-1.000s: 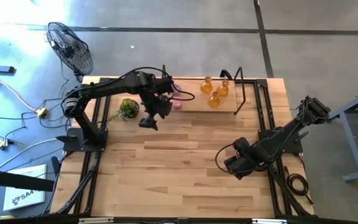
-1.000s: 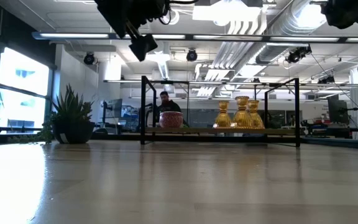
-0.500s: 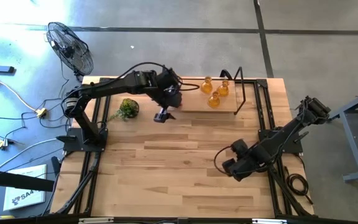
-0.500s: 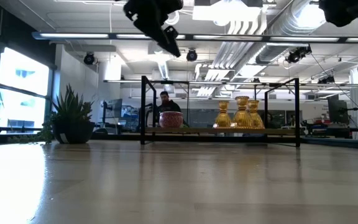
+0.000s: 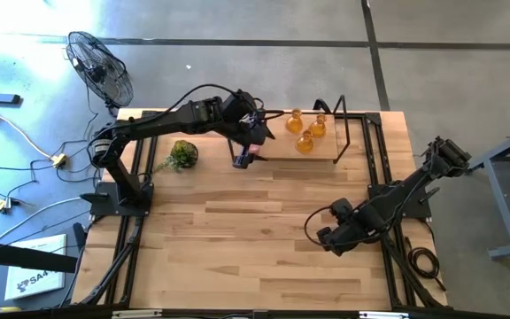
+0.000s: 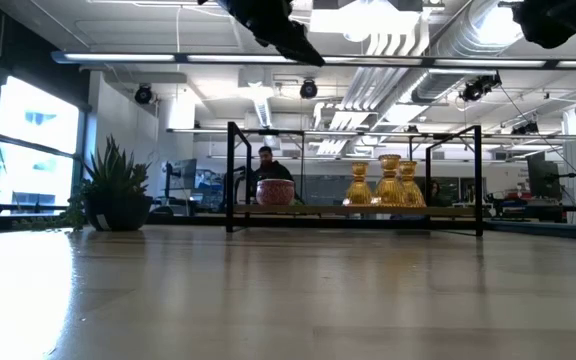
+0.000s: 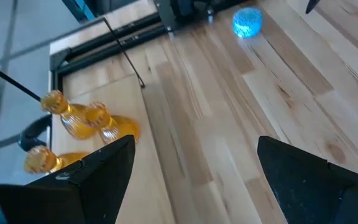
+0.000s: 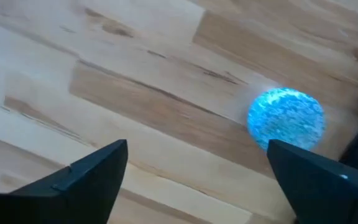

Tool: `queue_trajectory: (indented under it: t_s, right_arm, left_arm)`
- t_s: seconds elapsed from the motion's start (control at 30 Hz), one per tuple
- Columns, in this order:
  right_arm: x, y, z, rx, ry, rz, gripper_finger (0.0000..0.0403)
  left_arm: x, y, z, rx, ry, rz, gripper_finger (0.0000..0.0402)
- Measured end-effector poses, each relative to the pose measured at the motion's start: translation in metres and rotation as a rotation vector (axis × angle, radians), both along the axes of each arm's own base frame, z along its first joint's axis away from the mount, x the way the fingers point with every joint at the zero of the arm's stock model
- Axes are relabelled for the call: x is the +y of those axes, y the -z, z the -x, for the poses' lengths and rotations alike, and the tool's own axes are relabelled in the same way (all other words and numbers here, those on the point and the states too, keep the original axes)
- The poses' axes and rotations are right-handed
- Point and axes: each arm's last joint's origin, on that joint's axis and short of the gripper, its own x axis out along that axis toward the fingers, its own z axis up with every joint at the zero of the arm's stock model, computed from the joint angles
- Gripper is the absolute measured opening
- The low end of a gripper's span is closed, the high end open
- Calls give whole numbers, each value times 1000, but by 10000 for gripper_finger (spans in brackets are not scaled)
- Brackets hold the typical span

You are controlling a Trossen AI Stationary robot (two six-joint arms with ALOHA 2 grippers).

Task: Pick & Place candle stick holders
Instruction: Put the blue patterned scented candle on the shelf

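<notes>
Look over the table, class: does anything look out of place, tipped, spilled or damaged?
Nothing looks spilled or broken. Only the light blue holder sits apart, alone on the bare table near the right end effector; the amber holders and pink holders stand upright on the far shelf.

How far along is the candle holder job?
Done: three amber bulbous glass holders and two pink squat glass holders stand on the black-framed rack. In hand: nothing; left gripper and right gripper both show empty, open fingers. Remaining: the light blue glass holder on the table before the right gripper.
</notes>
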Motion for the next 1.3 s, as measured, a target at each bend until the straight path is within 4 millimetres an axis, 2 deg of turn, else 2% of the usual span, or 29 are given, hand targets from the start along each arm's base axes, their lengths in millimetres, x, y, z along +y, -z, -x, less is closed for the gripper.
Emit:
queue_trajectory:
  t_s: [0.23, 0.53, 0.67, 0.83, 0.97, 1.13, 1.3]
  right_arm:
    - [8, 0, 9, 35, 15, -9, 370]
    - [-3, -1, 11, 154, 110, -52, 370]
    - [-3, -1, 10, 151, 110, -52, 370]
    - [-4, -1, 10, 142, 87, -42, 370]
    - [-3, -1, 11, 131, 79, -29, 370]
    - [0, -1, 13, 137, 93, -26, 370]
    - [0, -1, 19, 183, 121, 2, 370]
  left_arm:
    - [0, -1, 0, -8, 0, -2, 335]
    - [0, -1, -1, -12, 0, -3, 335]
    - [4, -8, -10, -115, -42, -63, 335]
    - [5, 2, -19, -120, -7, -17, 335]
    - [-1, 13, -15, 19, -89, 256, 335]
    - [-2, 23, -12, 112, -85, 344, 335]
    - [-5, 37, 6, 344, -122, 421, 335]
